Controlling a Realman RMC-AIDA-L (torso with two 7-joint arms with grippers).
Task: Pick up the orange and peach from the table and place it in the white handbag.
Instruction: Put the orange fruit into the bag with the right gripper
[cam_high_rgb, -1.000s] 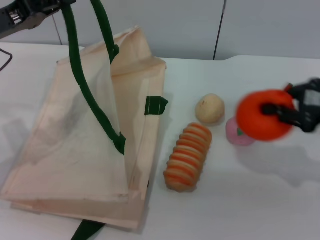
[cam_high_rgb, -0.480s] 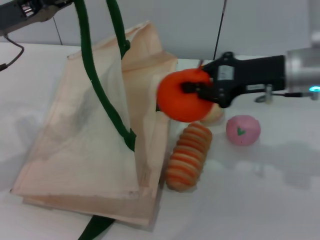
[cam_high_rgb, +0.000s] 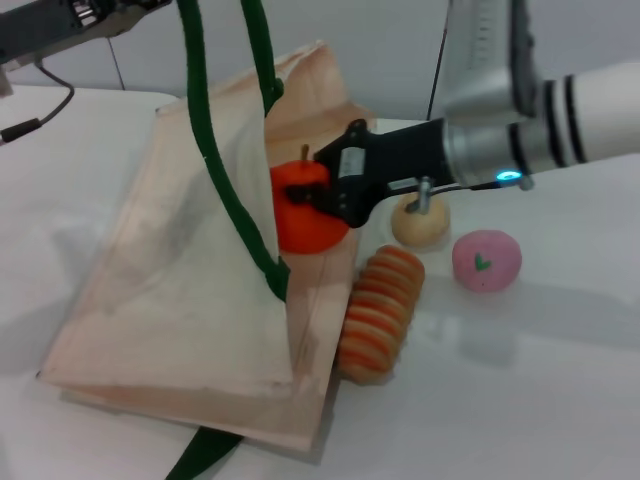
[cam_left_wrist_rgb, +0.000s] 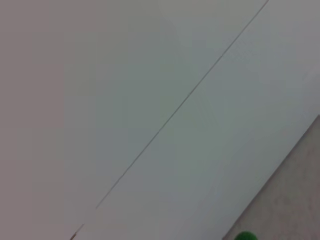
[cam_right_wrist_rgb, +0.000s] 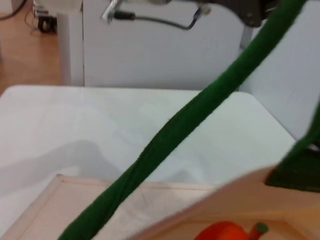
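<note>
Gripping the orange (cam_high_rgb: 303, 208), the right gripper (cam_high_rgb: 322, 194) reaches inside the white handbag (cam_high_rgb: 180, 290).

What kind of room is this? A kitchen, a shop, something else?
Probably a lab or test room, not a kitchen. The fruit is toy: an orange and a peach on a bare white table, with plain wall panels behind and loose cables.

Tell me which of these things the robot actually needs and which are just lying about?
Needed: orange, in the right gripper at the white handbag mouth; peach; left gripper lifting the strap.
Lying about: striped oblong piece, beige ball.
</note>
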